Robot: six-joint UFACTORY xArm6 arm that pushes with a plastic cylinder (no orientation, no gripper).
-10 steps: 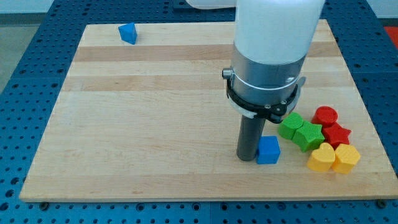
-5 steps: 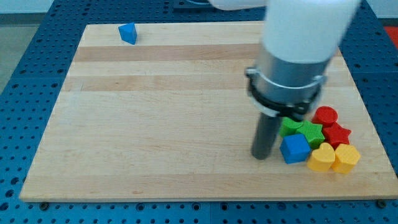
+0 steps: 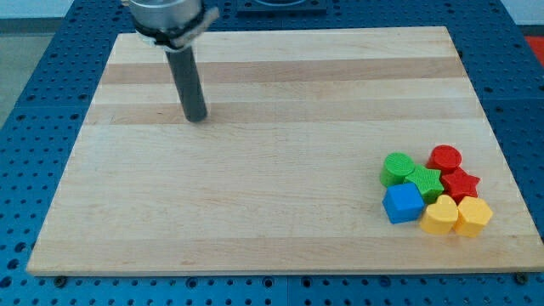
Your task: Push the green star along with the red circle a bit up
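- Bench (image 3: 255, 195): pale wooden board; you see it whole, on a blue perforated surface (image 3: 34, 110).
- My tip (image 3: 197, 118): rests on the bench toward 10 o'clock — well apart from every block. No jaws on this rod, so none to report.
- Green star (image 3: 423, 181): mid-cluster toward 4 o'clock, touching its neighbours.
- Red circle (image 3: 444, 158): at 1 o'clock from the green star, just beside it.
- Green circle (image 3: 396, 168): at 10 o'clock from the star.
- Red star (image 3: 461, 184): at 3 o'clock.
- Blue cube (image 3: 402, 204): at 7 o'clock.
- Yellow heart (image 3: 439, 215) and yellow hexagon (image 3: 473, 216): the cluster's lower edge.
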